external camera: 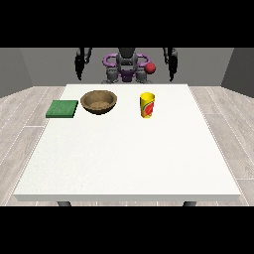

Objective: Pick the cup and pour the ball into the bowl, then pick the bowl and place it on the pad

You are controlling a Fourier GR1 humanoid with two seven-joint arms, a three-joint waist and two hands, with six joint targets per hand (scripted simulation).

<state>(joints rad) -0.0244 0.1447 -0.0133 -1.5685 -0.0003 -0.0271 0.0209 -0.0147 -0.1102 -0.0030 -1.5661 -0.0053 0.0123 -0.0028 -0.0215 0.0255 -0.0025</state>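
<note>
Nothing has been picked up yet: the task stands at its first step, the grasp of the cup.

The robot hand at the view's left [79, 67] hangs beside the body behind the far edge of the bench [124, 158], holding nothing; whether its fingers are apart or together I cannot tell. Nearer the camera than this hand lies the green pad [62, 108], and just beside the pad, further toward the other hand, sits the brown bowl [99, 102].

The yellow cup [147, 105] stands upright, apart from the bowl and closer to the robot hand at the view's right [172, 65], which also hangs free, fingers unreadable. The ball is visible.

Next, that hand would likely need to reach forward over the bench and close round the cup.
</note>
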